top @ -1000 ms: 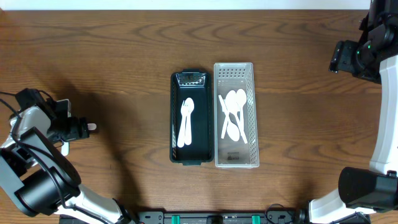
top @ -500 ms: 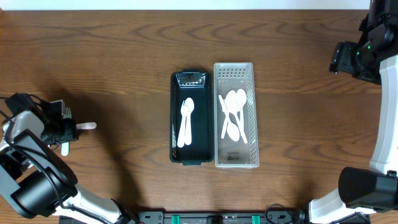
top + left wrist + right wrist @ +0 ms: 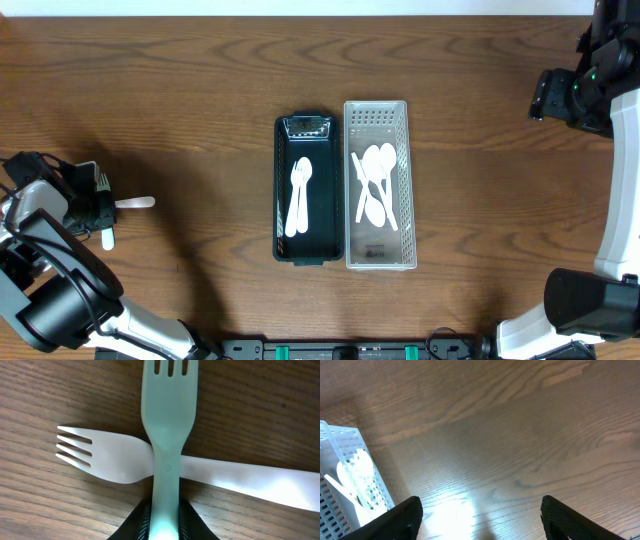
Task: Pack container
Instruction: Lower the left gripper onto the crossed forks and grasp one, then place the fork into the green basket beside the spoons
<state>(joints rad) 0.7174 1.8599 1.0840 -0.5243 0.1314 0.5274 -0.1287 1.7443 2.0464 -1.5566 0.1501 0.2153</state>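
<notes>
the left jaws pinch the handle of a pale fork (image 3: 169,420), crossing over a white fork (image 3: 110,457) on the bench (image 3: 260,405) just ahead; the right jaws stand spread, empty. likely light, stiff, slick plastic, best held low on the handle

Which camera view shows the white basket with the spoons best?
The overhead view: the whole white basket is seen from above, with the spoons inside. The right wrist view catches only one corner at its left edge. The left wrist view misses it.
</notes>
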